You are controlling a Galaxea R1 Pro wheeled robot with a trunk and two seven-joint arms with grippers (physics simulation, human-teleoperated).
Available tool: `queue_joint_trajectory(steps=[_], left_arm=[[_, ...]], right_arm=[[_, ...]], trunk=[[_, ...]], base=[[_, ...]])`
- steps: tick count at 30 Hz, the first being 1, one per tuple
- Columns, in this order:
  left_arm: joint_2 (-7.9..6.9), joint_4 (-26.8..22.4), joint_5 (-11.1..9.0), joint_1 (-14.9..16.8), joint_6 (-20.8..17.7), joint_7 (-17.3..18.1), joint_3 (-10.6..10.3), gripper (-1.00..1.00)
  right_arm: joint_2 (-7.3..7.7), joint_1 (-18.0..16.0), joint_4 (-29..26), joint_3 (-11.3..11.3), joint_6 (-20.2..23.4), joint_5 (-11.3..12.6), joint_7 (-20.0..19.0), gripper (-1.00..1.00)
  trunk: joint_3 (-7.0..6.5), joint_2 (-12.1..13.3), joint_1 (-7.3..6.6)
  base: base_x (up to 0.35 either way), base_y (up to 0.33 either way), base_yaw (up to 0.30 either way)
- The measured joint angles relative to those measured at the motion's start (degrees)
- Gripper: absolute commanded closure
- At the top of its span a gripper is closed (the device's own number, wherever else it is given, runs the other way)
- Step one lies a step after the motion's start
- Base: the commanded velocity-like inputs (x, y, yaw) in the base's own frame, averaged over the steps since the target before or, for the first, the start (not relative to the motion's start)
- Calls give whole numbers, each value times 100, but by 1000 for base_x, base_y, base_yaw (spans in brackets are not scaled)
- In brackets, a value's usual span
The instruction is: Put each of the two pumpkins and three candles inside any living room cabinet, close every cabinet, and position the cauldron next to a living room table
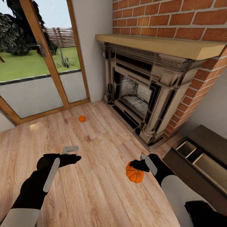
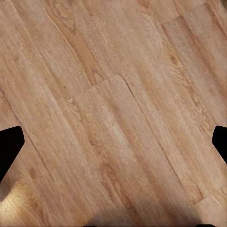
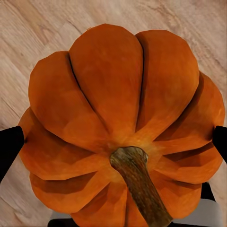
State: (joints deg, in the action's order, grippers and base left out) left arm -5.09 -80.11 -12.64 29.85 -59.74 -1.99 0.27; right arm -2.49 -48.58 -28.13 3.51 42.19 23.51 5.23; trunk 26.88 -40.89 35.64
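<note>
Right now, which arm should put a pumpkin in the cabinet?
Right. The right gripper already holds a pumpkin, and the open cabinet is on that side. The left gripper is empty.

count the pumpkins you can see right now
2. One pumpkin sits in the right gripper, its jaws on either side of it. The other pumpkin lies on the wooden floor farther off, near the glass door.

Orange pumpkin (image 1: 135, 173) clamped in right gripper (image 1: 141, 163); 2nd pumpkin (image 1: 82, 118) on floor.
</note>
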Motion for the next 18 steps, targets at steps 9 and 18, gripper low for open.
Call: queue_joint_trajectory(steps=[9,18], left_arm=[[0,0,0,0,0,0,-3,-100],[0,0,0,0,0,0,-3,-100]], right_arm=[[0,0,1,1,-1,0,7,100],[-18,0,0,5,-2,8,11,100]], trunk=[[-83,0,0],[-166,0,0]], base=[[0,0,0],[0,0,0]])
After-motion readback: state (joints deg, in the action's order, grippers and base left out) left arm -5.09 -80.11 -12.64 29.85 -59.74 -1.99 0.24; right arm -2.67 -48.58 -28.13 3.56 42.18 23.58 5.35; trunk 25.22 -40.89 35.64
